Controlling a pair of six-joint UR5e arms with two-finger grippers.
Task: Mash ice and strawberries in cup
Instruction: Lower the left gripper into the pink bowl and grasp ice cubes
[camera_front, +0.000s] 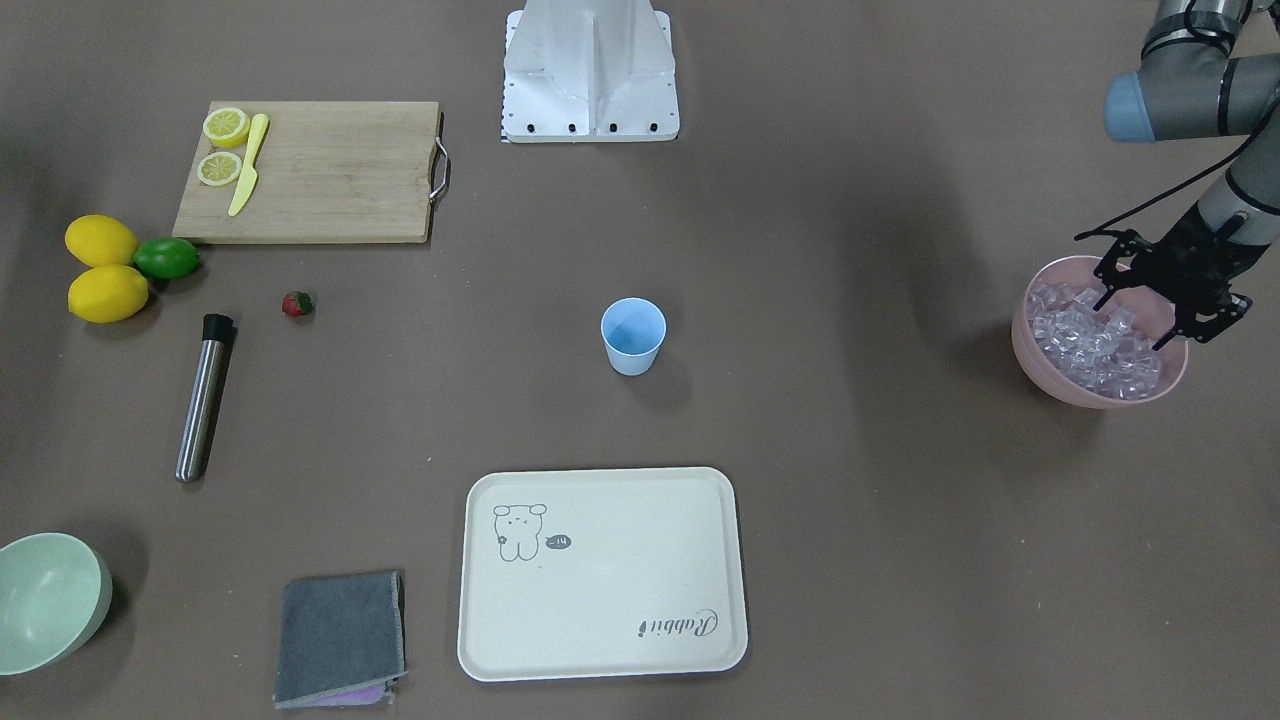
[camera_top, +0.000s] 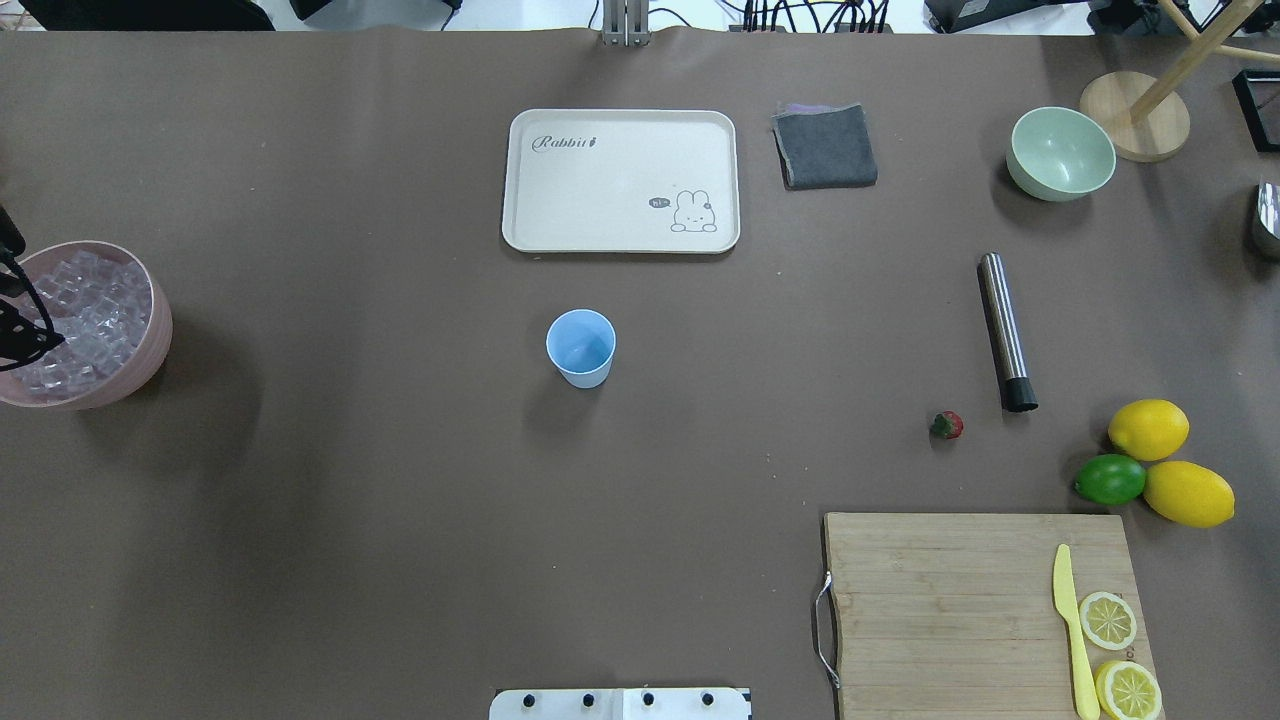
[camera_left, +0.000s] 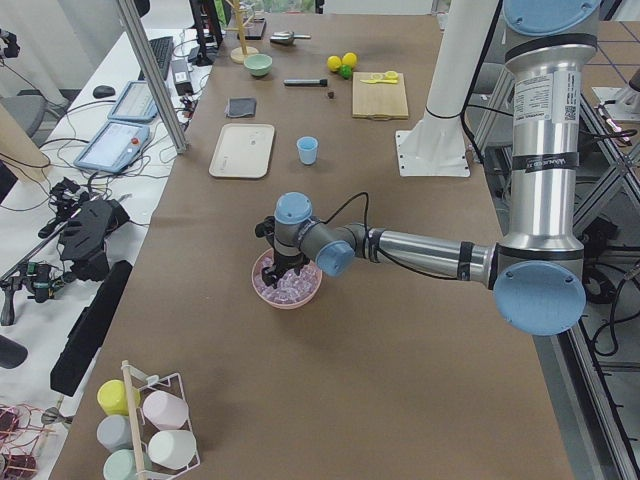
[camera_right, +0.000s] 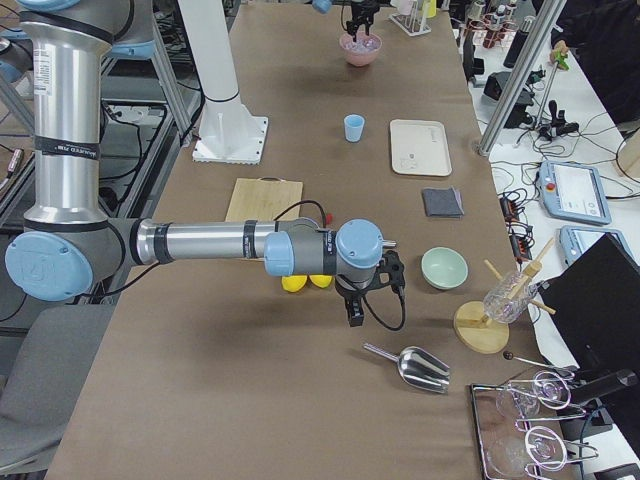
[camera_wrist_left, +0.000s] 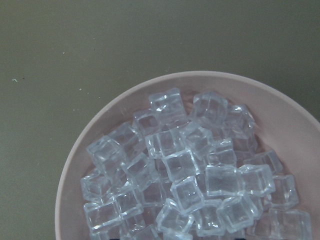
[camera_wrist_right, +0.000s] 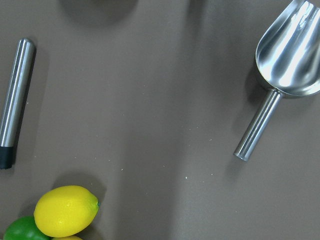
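The ice (camera_front: 1095, 345) fills a pink bowl (camera_front: 1040, 372) at the table's left end; it also shows in the overhead view (camera_top: 85, 320) and fills the left wrist view (camera_wrist_left: 190, 180). My left gripper (camera_front: 1135, 318) is open, its fingertips down at the top of the ice pile. The light-blue cup (camera_front: 632, 335) stands upright and empty mid-table (camera_top: 581, 347). The red strawberry (camera_front: 297, 303) lies on the table near the cutting board (camera_top: 946, 425). My right gripper (camera_right: 355, 300) hangs over the table near the lemons; it is open.
A steel muddler (camera_top: 1004, 330) lies beside the strawberry. A cutting board (camera_top: 950, 600) holds lemon halves and a yellow knife. Two lemons and a lime (camera_top: 1110, 479), a pale green bowl (camera_top: 1060, 152), a grey cloth (camera_top: 825, 145), a cream tray (camera_top: 620, 180) and a steel scoop (camera_wrist_right: 287, 55) are also there.
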